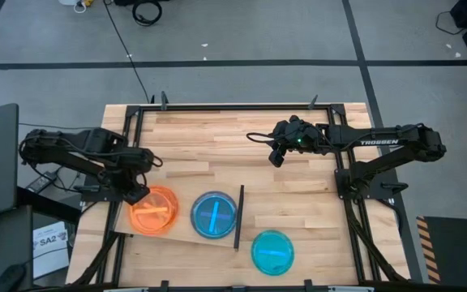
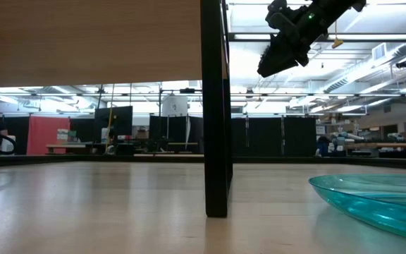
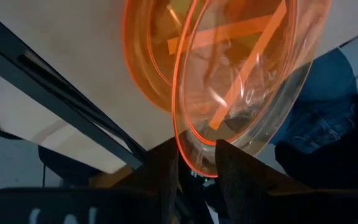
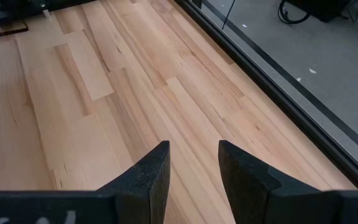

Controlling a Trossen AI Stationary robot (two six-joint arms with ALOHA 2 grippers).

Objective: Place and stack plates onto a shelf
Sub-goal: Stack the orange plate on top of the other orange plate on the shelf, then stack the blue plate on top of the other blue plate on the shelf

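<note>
Three plate positions show in the high view: an orange plate and a blue plate lie flat side by side on the shelf, and a teal plate lies flat on the desk just beyond the shelf's black upright strip. In the left wrist view two orange plates overlap; the upper orange plate is tilted over the lower orange plate. The left end effector sits at that plate's rim, fingers narrowly apart around the edge. The right end effector hangs above bare desk, well apart from all plates, fingers moderately spread, holding nothing.
</note>
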